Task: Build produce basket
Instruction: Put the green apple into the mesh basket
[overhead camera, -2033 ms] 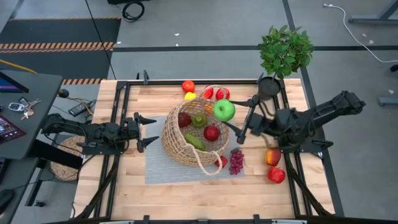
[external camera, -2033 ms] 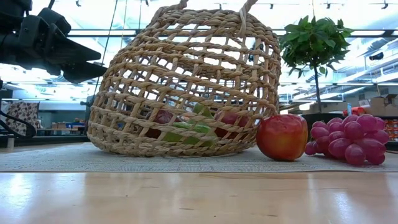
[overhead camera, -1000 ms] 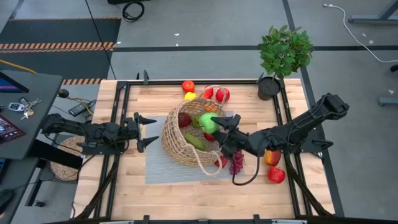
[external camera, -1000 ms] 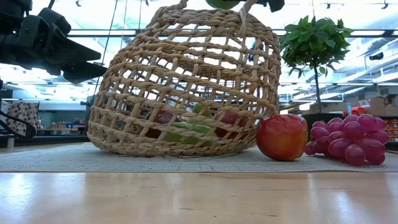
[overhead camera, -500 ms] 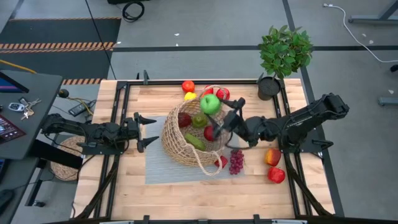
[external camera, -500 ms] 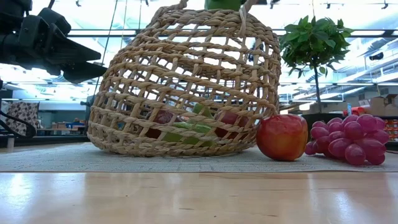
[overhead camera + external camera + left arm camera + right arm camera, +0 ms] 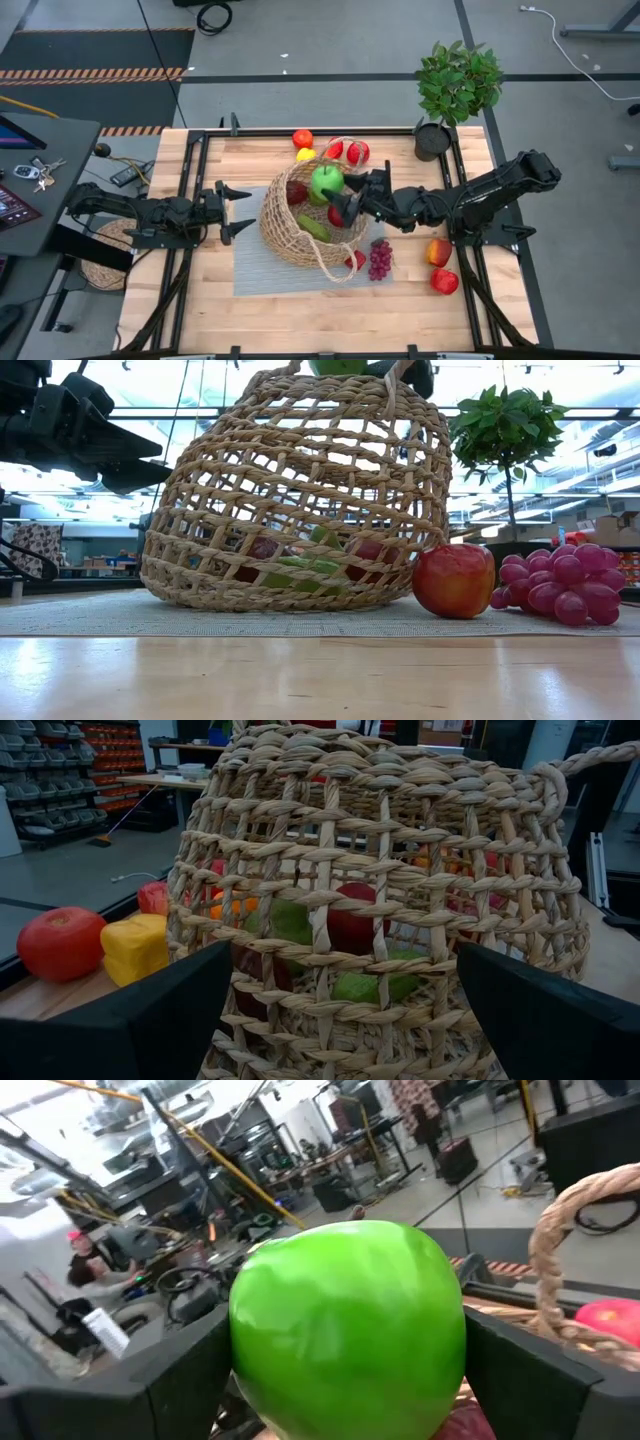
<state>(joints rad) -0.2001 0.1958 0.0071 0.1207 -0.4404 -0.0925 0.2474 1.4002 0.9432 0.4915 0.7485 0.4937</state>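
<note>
The tan wicker basket (image 7: 305,228) rests on a grey mat (image 7: 255,268), with several produce pieces inside it. Over its opening, near the far rim, hangs a green apple (image 7: 326,181), and my right gripper (image 7: 334,192) is shut on it, reaching in from the table's right. The apple (image 7: 338,365) tops the basket (image 7: 300,490) in the low view. My left gripper (image 7: 238,212) waits open just left of the basket, touching nothing. A red apple (image 7: 454,580) and purple grapes (image 7: 560,582) lie on the mat beside the basket. My right gripper pinches the green apple between its two fingers (image 7: 185,1380), one on each opposite side (image 7: 248,1350) of the fruit. The fingers lie level and come from the table's right. The apple is lifted clear above the basket's opening.
A red piece (image 7: 302,138), a yellow bell pepper and two red pieces (image 7: 346,150) lie behind the basket. Two apples (image 7: 441,266) sit at the near right. A potted plant (image 7: 457,85) stands at the far right corner. Black rails run along both table sides.
My right gripper has rolled its wrist less than a quarter turn with the green apple still in it. It swung the apple from over the basket's middle toward the table's far edge, then brought it back a little toward the left over the far rim.
</note>
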